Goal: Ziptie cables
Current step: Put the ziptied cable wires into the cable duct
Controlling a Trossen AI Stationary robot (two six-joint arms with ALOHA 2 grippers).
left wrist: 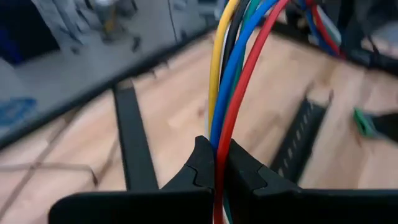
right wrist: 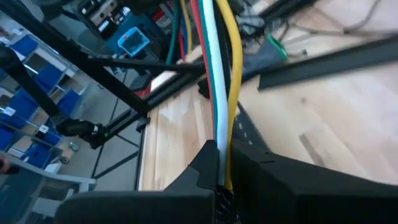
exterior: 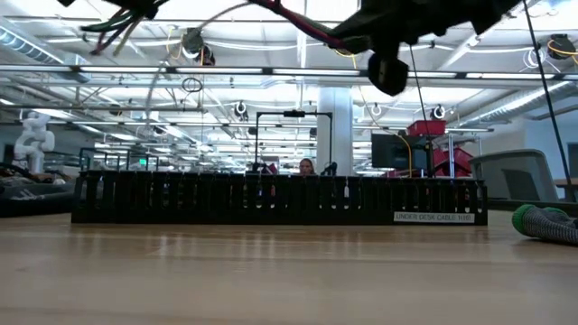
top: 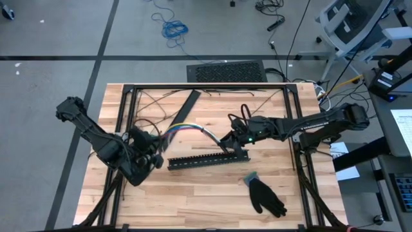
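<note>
Wooden table (top: 193, 193) underneath, with a black frame (top: 125, 109) around it. Long black slotted strip (top: 207, 160) lying flat in the middle, and a dark glove (top: 264, 195) resting near the front, well apart from the strip. Held up above the table between the two arms: the cables (top: 190, 129), a thin bunch of yellow, blue, red, green and white wires. Pinched at one end by the left gripper (left wrist: 217, 163), jaws squeezed tight on the wires. Pinched at the other end by the right gripper (right wrist: 222, 163), jaws also closed tight on the bunch. Probably very light and soft, bending and sagging easily, and smooth enough to slide out one by one. Best grabbed as now, near both ends, with the whole bunch pressed together and pulled gently straight. Likely wise to leave the middle free for the tie.
</note>
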